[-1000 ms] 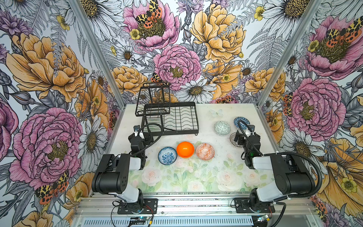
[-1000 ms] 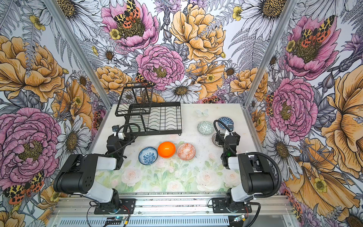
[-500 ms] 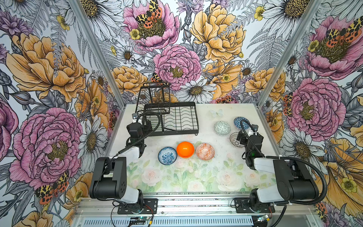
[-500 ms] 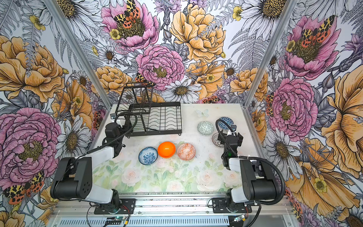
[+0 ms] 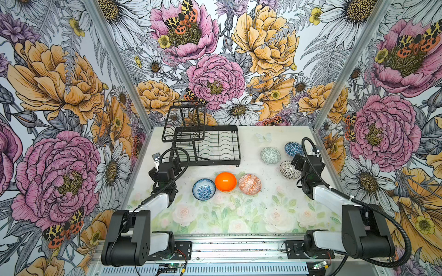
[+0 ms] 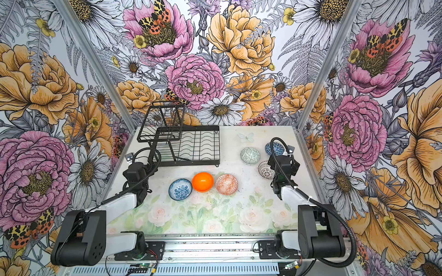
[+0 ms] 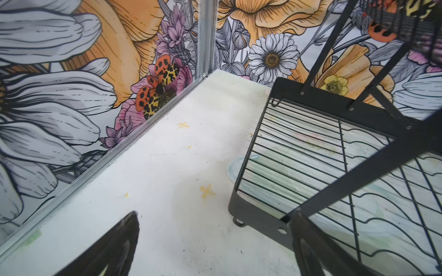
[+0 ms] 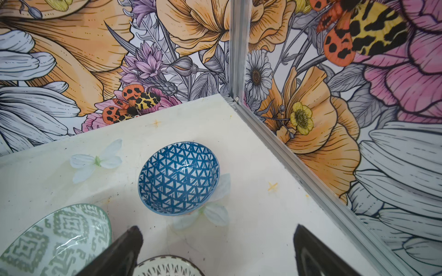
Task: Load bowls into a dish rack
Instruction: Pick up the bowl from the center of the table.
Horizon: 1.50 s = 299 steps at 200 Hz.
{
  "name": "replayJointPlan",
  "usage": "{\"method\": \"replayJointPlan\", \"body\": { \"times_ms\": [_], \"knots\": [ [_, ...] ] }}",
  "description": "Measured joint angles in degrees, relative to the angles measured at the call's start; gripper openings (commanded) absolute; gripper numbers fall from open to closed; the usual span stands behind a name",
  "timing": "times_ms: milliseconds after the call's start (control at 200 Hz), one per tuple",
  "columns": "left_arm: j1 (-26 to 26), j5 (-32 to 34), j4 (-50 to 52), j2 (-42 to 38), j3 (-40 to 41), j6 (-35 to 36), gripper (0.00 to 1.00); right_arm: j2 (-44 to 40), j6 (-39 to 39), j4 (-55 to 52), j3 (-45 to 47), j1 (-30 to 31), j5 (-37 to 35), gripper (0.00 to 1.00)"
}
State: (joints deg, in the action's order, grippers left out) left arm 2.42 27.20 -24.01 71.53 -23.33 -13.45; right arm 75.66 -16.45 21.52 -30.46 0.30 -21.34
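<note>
While both grippers hang w/ fingers spread wide, holding nothing, all six bowls sit on the table (image 5: pixel 239 215), outside the rack (image 5: pixel 215 163). L gripper (image 7: pixel 215 215) is just beside the rack's corner. R gripper (image 8: pixel 216 229) hangs by the black-white bowl (image 8: pixel 167 266), near the dark-blue bowl (image 8: pixel 178 178) and green-grey bowl (image 8: pixel 55 239). Blue-white bowl (image 5: pixel 204 189), orange bowl (image 5: pixel 225 182), orange-white bowl (image 5: pixel 249 184): tight row in front of rack.

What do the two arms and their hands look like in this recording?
The two arms match. The left arm and right arm each have bulky black joint housings joined by white links. A black ribbed cable runs along each arm and loops up to the wrist. The left hand and right hand have dark, tapered fingers.
</note>
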Motion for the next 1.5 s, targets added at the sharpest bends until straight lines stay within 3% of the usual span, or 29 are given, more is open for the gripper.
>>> {"method": "replayJointPlan", "body": {
  "times_ms": [260,605,771,906,1191,1301,1496],
  "knots": [
    [7.58,10.54,3.67,-5.49,0.96,-0.02,0.99,0.48,-0.26,-2.8,-0.13,0.0,1.07,0.99],
    [22.45,28.46,6.54,-18.78,5.68,4.57,0.99,-0.02,-0.26,-6.95,-0.48,0.52,0.98,0.99],
    [27.56,30.71,6.03,-23.1,5.92,8.61,0.99,-2.38,-0.57,-11.1,-2.49,1.55,1.18,1.0],
    [29.27,28.17,6.19,-23.69,5.16,9.14,0.99,-4.17,-0.72,-14.23,-4.96,2.23,1.77,0.99],
    [38.6,21.92,6.27,-10.47,-4.13,14.12,0.99,-9.38,-0.7,-20.06,-6.14,3.89,3.19,0.99],
    [44.09,20.06,6.25,-1.36,-10.99,17.09,0.99,-9.73,-0.72,-21.46,-6.14,4.28,3.63,0.99],
    [49.4,18.14,6.23,14.34,-23.52,21.53,0.99,-9.77,-0.72,-23.26,-6.14,4.31,4.13,0.99]
  ]
}}
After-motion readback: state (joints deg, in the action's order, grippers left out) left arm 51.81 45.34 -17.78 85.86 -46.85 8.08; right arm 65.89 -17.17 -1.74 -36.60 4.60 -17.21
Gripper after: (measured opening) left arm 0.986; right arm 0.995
